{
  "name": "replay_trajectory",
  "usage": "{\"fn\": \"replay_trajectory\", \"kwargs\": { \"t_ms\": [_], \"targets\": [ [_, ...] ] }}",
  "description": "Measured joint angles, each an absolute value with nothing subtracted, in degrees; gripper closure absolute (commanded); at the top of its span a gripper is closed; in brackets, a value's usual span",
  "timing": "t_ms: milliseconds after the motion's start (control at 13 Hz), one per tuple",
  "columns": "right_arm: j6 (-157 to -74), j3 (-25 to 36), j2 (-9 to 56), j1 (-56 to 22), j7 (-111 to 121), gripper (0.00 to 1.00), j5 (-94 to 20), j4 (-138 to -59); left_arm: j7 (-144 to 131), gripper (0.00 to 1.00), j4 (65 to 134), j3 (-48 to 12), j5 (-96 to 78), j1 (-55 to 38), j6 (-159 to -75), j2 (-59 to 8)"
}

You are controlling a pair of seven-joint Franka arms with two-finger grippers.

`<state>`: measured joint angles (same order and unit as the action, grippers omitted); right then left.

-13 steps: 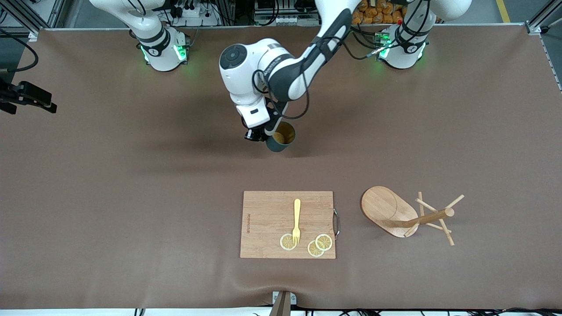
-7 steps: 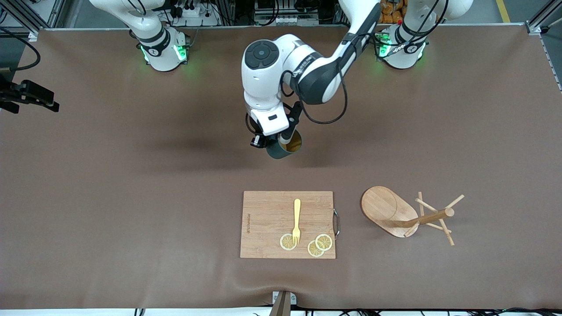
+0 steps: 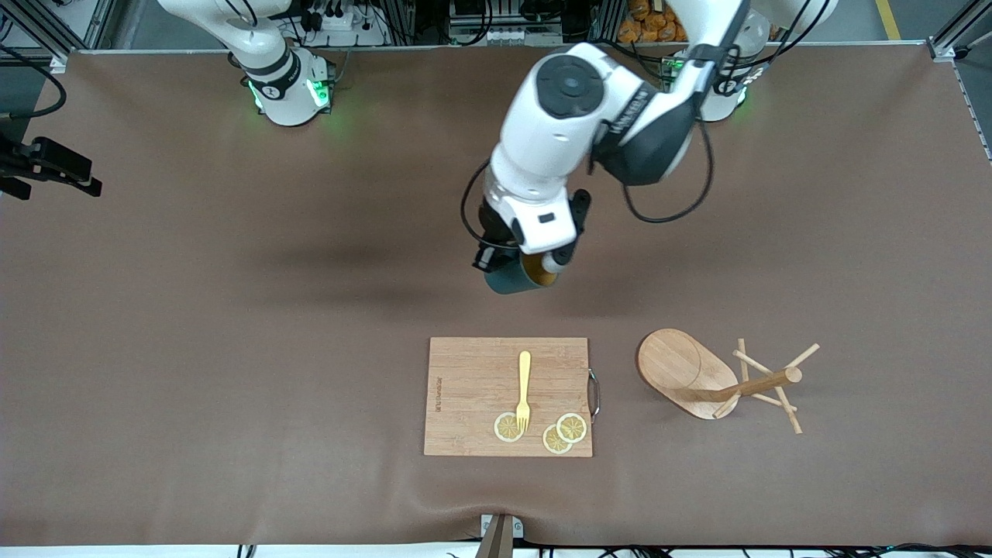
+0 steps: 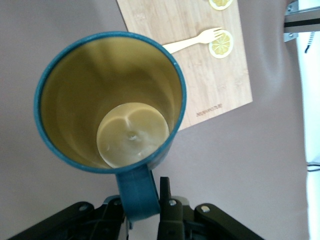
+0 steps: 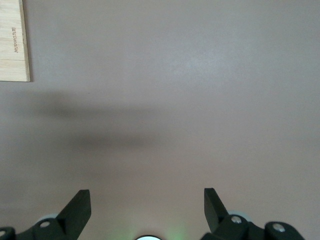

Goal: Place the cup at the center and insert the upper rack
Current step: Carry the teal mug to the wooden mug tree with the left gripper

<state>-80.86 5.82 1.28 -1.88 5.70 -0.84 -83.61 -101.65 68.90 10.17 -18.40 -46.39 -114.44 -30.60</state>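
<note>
The left gripper, pinched shut on the handle of the cup, carries it in the air above the bare middle of the table, over a spot farther from the front camera than the cutting board. The step in hand appears to be the first one, bringing the cup to the centre; the next move would call for lowering it upright onto the brown cloth and then letting go of the handle. The cup is a smooth glazed cylinder, dark teal outside and mustard-yellow within, empty to its round bottom. The rack, pale unvarnished wood, stands upright toward the left arm's end of the table, beside the cutting board, its oval base flat and its thin pegs splayed above the cloth; it is not yet touched. A yellow fork and three lemon slices rest on the grained rectangular board. The right gripper waits with fingers spread wide over empty cloth.
</note>
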Motion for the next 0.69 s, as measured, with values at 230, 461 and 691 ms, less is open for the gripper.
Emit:
{"fn": "replay_trajectory", "kwargs": {
  "t_ms": [230,461,691],
  "targets": [
    [-80.8,5.9,1.3,-1.9,5.7,0.00,-1.0,-83.5,-96.6,1.00,69.2,10.2,-24.9,-42.4,-114.4,-28.8],
    [-80.8,5.9,1.3,-1.9,5.7,0.00,-1.0,-83.5,-92.3,1.00,69.3,10.2,-31.2,-39.1,-114.0,-28.2],
    [-80.8,6.0,1.3,-1.9,5.7,0.00,-1.0,-83.5,-85.9,1.00,69.4,10.2,-37.7,-34.7,-111.4,-28.0]
  ]
}}
